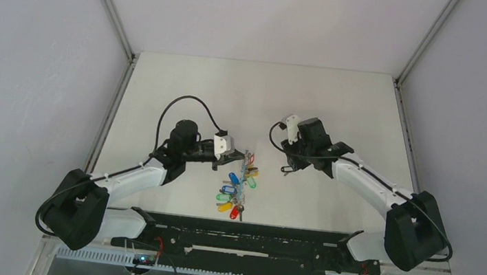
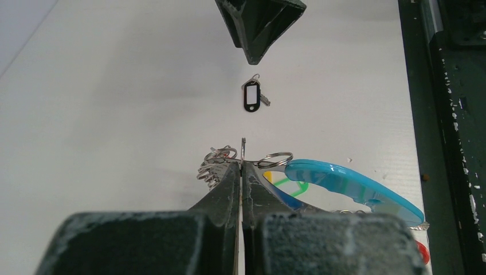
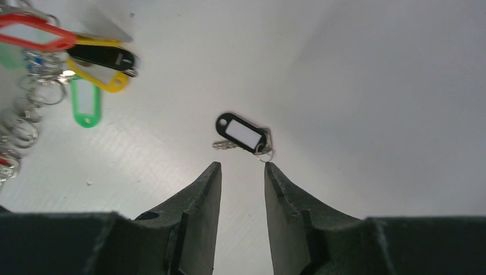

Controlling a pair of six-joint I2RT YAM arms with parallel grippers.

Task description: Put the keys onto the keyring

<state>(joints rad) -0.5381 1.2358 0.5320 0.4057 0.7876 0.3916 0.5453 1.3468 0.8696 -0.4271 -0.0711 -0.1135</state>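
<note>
My left gripper [image 1: 237,155] [image 2: 242,166] is shut on the thin silvery edge of the keyring [image 2: 243,148], held upright and seen edge-on [image 1: 246,164]. Several keys hang from it: a blue tag [image 2: 344,182], small steel rings [image 2: 216,158], and blue, green, yellow and red tags over the table [image 1: 233,190]. One loose key with a black tag [image 3: 243,133] [image 2: 251,95] lies flat on the table. My right gripper [image 3: 242,167] [image 1: 287,164] is open and empty, its tips just short of that key.
The white table [image 1: 340,114] is walled on the left, back and right. A black rail [image 1: 243,238] runs along the near edge by the arm bases. The red [image 3: 34,31], yellow [image 3: 106,81] and green [image 3: 86,104] tags hang left of my right gripper.
</note>
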